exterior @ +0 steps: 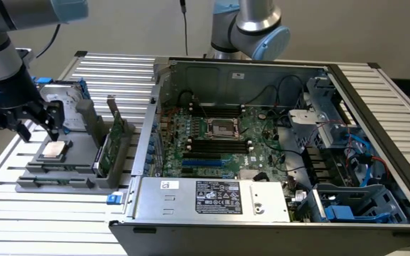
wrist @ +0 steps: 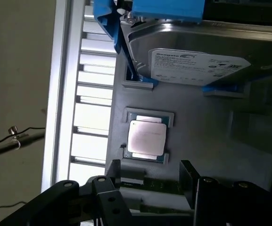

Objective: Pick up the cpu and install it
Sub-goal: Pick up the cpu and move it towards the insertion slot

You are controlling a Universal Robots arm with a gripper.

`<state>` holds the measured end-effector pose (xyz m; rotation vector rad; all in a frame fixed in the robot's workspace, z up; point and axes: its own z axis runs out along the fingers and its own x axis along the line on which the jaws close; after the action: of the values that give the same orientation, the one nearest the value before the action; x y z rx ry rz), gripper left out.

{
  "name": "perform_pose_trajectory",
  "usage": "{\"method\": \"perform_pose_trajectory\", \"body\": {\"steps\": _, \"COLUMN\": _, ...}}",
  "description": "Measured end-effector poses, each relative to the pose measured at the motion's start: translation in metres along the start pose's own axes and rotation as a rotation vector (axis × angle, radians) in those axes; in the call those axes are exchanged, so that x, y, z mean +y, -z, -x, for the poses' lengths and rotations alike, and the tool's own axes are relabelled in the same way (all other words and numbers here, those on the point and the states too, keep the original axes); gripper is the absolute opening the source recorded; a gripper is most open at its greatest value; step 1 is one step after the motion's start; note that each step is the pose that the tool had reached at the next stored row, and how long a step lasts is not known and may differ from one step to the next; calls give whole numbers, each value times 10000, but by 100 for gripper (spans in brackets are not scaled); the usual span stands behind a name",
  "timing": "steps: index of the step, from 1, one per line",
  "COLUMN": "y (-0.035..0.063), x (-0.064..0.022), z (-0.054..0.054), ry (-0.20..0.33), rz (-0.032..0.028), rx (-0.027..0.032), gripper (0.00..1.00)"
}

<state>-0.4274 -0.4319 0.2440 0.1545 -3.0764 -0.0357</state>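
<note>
The cpu (exterior: 54, 150) (wrist: 146, 137), a small flat square chip with a silvery top, lies in a recess of the grey holder tray (exterior: 70, 170) at the exterior view's left. My gripper (exterior: 40, 128) hangs just above it and a little to the side, fingers (wrist: 189, 181) open with nothing between them. In the open computer case (exterior: 276, 144), the motherboard's empty cpu socket (exterior: 224, 128) sits near the middle of the board.
A silver hard drive (wrist: 192, 59) with blue brackets stands in the tray behind the cpu. A green circuit card (exterior: 111, 144) stands upright in the tray beside it. A second robot arm (exterior: 251, 29) rises behind the case. Slatted metal table (exterior: 41, 213) underneath.
</note>
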Motion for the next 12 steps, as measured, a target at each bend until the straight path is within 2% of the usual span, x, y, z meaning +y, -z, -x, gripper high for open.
{"method": "perform_pose_trajectory", "body": {"steps": 12, "y": -217, "x": -8, "z": 35, "ry": -119, "rz": 7, "rx": -3, "gripper": 62}}
